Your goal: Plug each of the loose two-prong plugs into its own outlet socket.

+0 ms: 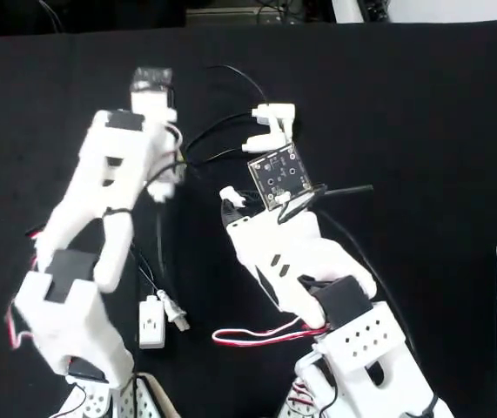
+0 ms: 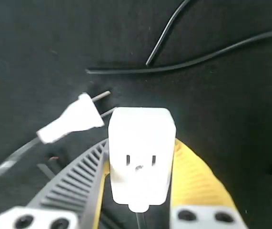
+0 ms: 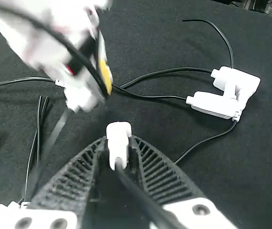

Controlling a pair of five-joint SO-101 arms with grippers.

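The left gripper (image 2: 140, 157) is pinched on the flanks of a socket block (image 2: 140, 133), one ribbed grey finger and one smooth yellow one. That grip likely serves to leave the slotted face bare for a plug to enter. The block is glossy white moulded plastic with rounded corners, two narrow slots and a small round hole.

Near the socket block, the right gripper (image 3: 118, 141) is clamped on a plug (image 3: 118, 136), its lattice-ribbed fingers around the body and the black cord trailing back between them. This probably keeps the nose free to push forward, though I cannot make out its prongs.

A loose plug (image 2: 76, 119) lies just beside the socket block on the matte black cloth (image 1: 422, 113), tapered white with two thin metal prongs.

Farther from the socket block than the held plug sits a joined pair (image 1: 272, 126) — seemingly mated. A spare socket (image 1: 151, 322) lies well apart from the block, towards the arm bases.
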